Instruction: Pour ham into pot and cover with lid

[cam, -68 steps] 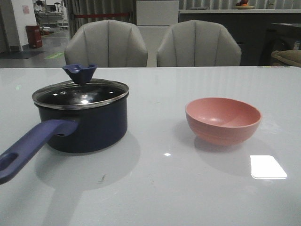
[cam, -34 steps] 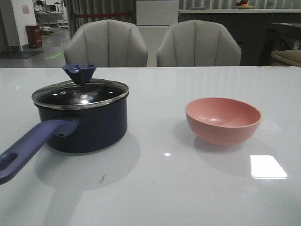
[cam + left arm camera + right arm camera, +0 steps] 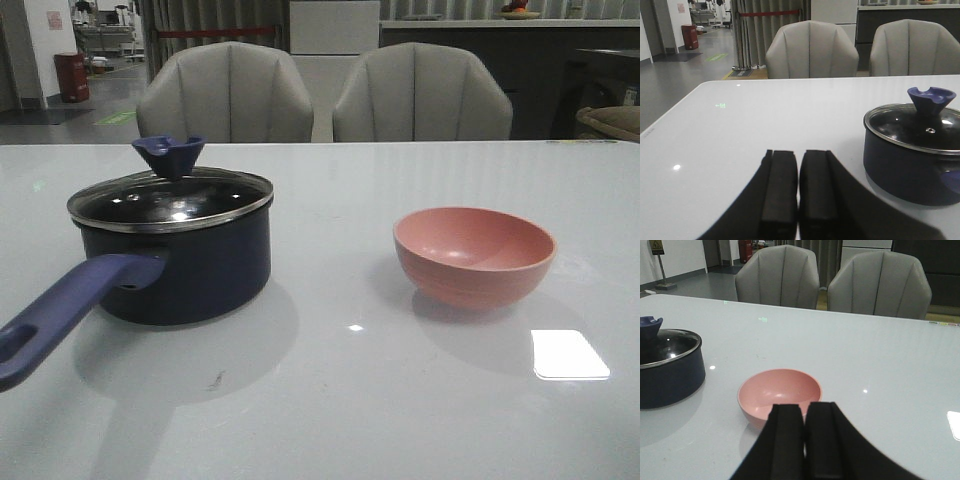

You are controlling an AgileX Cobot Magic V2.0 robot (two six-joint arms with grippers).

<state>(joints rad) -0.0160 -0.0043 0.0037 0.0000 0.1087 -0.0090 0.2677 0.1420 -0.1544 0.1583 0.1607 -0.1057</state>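
Observation:
The dark navy pot (image 3: 185, 265) stands at the table's left, its purple-blue handle (image 3: 60, 310) pointing toward the front edge. The glass lid (image 3: 170, 198) with its blue knob (image 3: 168, 155) rests on the pot. A pink bowl (image 3: 474, 255) sits to the right; I see no ham in it, and the pot's inside is hidden under the lid. My left gripper (image 3: 798, 155) is shut and empty, apart from the pot (image 3: 915, 160). My right gripper (image 3: 804, 407) is shut and empty, just short of the bowl (image 3: 779, 392). Neither arm shows in the front view.
Two grey chairs (image 3: 228, 92) (image 3: 420, 92) stand behind the white table's far edge (image 3: 400, 143). A bright light patch (image 3: 569, 354) lies on the tabletop at the front right.

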